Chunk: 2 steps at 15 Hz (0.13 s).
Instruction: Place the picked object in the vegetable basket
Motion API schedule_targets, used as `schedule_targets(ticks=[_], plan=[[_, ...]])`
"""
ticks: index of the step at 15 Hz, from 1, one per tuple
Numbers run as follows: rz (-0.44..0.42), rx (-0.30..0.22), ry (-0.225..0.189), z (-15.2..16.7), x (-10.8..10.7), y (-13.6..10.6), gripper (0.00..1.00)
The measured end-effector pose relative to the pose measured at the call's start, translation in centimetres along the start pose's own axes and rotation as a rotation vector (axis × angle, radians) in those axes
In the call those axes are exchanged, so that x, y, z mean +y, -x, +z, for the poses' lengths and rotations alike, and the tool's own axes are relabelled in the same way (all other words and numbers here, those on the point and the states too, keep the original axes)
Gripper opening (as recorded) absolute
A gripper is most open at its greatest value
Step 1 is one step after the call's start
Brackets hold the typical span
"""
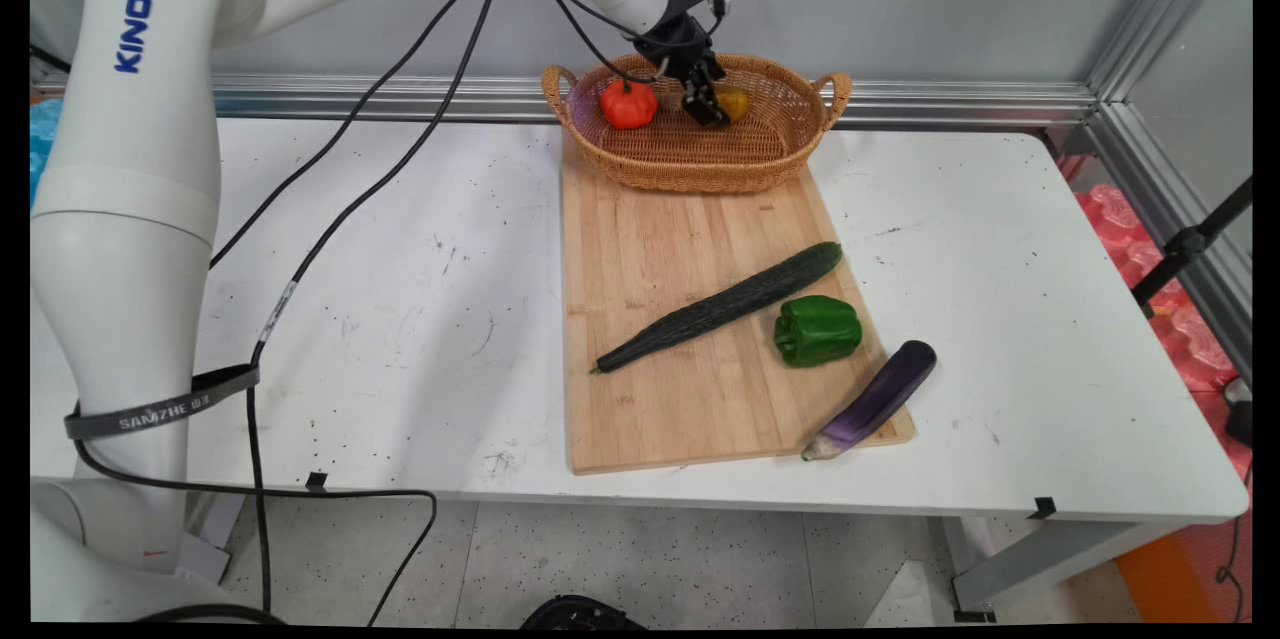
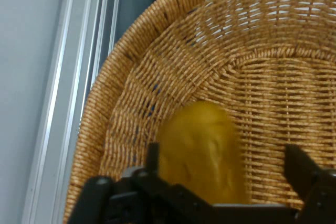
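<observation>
the white, scuffed bench [image 1: 400, 319] carries a long light wooden cutting board [image 1: 660, 369]. a purple eggplant [image 1: 872, 400] lies across the board's right edge, partly over the bench top.

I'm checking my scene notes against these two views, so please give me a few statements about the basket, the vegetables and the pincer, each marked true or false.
1. The pincer is inside the wicker basket. True.
2. The pincer is shut on the red pumpkin. False: its fingers stand apart on either side of the yellow vegetable, and the red pumpkin lies apart to one side.
3. The cucumber lies on the cutting board. True.
4. The green pepper is in the basket. False: it sits on the cutting board beside the cucumber.
5. The eggplant lies at the board's edge, partly on the white table. True.
</observation>
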Motion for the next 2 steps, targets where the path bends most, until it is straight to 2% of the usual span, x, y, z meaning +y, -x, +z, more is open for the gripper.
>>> schedule_targets(ticks=[2], plan=[[0.0, 0.0, 0.002, -0.08, 0.01, 0.03, 1.0]])
